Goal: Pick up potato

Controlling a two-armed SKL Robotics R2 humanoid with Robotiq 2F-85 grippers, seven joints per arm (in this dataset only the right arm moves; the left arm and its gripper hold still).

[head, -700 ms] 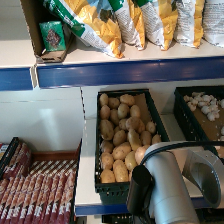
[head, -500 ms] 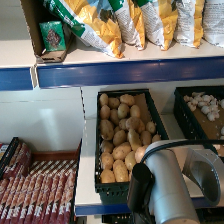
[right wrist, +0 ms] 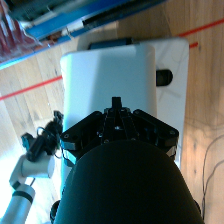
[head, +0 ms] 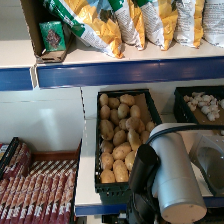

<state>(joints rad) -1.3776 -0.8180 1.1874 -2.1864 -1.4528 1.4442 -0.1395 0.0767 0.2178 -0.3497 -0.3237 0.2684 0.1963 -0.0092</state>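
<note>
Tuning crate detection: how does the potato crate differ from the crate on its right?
The potato crate is filled with yellow-brown potatoes and shows end to end; the right crate holds a few pale, knobbly items on a brown liner and is cut off by the frame. Both are black plastic crates on the same white shelf.

Right arm [head: 172, 177] fills the lower right of the head view: a thick white cylindrical link, tilted, joined at its lower left to a black joint housing [head: 142, 175]. Fingers do not show in the head view. In the wrist view, the black, rounded wrist body [right wrist: 125, 185] takes up the lower half of the picture, with a ribbed black gripper mount [right wrist: 117, 127] above it, set against the robot's own white body panel [right wrist: 110, 75].
</note>
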